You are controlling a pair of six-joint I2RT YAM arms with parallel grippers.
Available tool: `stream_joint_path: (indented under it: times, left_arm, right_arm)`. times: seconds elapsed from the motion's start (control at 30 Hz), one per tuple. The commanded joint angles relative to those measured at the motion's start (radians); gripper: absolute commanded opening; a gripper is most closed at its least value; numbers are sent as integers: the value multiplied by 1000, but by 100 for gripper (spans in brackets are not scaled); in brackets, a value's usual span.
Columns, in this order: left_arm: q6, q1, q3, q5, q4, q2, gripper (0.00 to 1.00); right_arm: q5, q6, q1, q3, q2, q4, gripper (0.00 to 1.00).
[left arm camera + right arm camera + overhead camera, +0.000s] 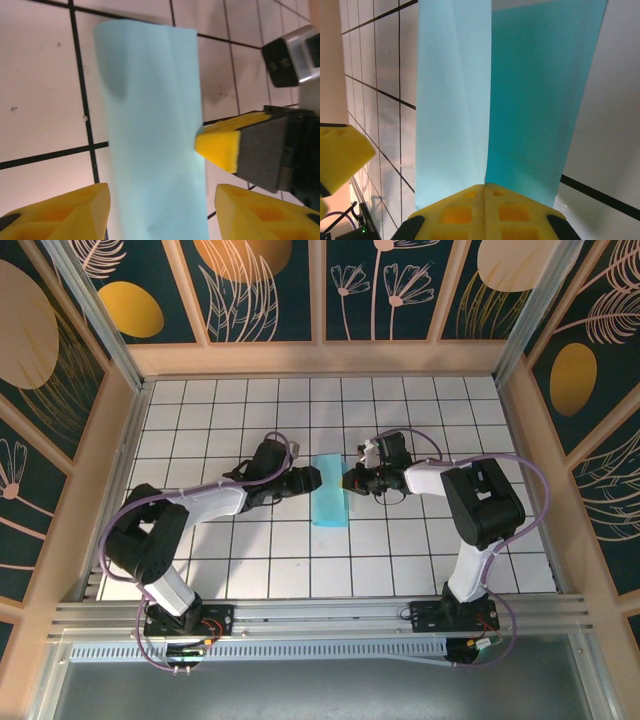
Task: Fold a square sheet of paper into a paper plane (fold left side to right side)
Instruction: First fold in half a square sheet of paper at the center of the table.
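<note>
Checking fold step: L gripper [161, 200] spread, straddling paper [152, 125] w/o grip; R gripper [485, 192] pressed together, pinching its R edge. Paper lies folded at table [200, 410] centre, between both. We advise: align edges, then press crease flat end to end.

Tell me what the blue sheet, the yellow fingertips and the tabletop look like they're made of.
The blue sheet looks like thin matte paper: it bows softly and shows a faint crease. The yellow fingertips look like matte moulded plastic, with recessed pockets, though foam is possible. The tabletop seems a smooth white board with black grid lines, slightly scuffed.
</note>
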Motion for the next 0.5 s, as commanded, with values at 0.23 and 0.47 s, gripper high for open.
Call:
stream_joint_path:
  times: [0.23, 0.47]
  left_arm:
    - [-31, -5, 55, 34, -1, 101, 58]
    - [-40, -5, 76, 45, 6, 139, 57]
  right_arm:
    - [42, -26, 25, 36, 24, -44, 0]
    - [55, -29, 29, 43, 23, -58, 0]
